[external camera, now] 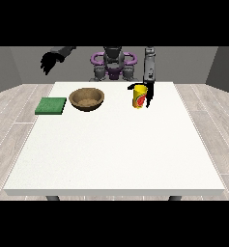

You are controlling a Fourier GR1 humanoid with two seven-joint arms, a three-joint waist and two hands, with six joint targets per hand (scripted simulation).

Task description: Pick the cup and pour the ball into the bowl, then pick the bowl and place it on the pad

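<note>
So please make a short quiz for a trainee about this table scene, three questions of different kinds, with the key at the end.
1. True or false: the yellow cup stands upright on the white table.
2. Which thing lies nearest the table's edge at the view's left? A) the wooden bowl B) the green pad C) the yellow cup
3. Fill in: the hand at the view's right is at the ____, while the hand at the view's left is raised above the table, apart from everything.

Key: 1 true; 2 B; 3 cup.
</note>
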